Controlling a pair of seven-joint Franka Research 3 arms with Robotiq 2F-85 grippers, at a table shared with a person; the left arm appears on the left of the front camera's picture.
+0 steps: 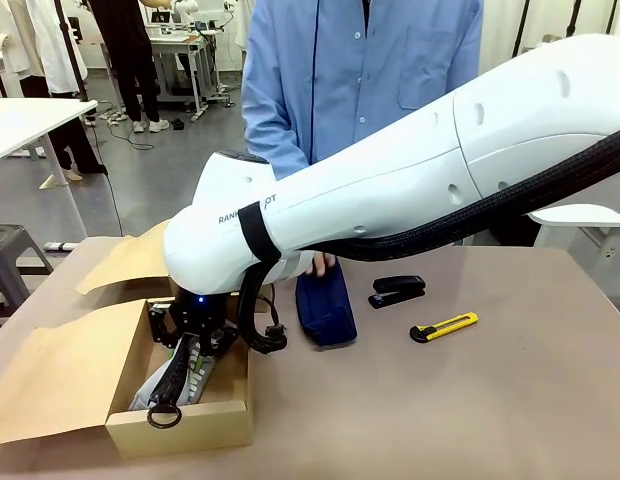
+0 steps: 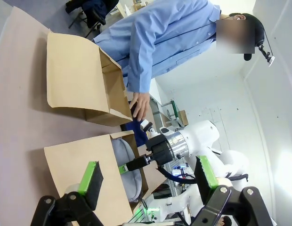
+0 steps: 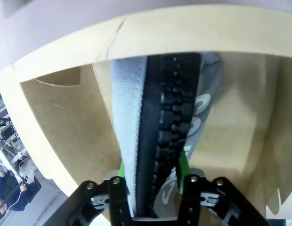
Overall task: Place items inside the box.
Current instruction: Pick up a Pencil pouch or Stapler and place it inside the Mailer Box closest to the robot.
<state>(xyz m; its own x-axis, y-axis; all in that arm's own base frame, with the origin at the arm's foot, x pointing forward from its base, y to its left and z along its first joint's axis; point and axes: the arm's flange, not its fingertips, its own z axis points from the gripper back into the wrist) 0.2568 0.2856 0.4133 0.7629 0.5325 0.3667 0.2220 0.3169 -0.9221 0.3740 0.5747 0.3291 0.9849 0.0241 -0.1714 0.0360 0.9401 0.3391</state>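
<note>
Pressed between the pads of the right gripper [image 3: 150,165], the grey pouch [image 3: 155,117] is seen tilted on end inside the box [image 1: 180,428] at the left, soft, black zip showing. Its black ring [image 1: 163,415] overhangs the front wall; if caught on a finger during withdrawal, the pouch could be dragged out. The left gripper [image 2: 148,174] is held spread and empty.
</note>
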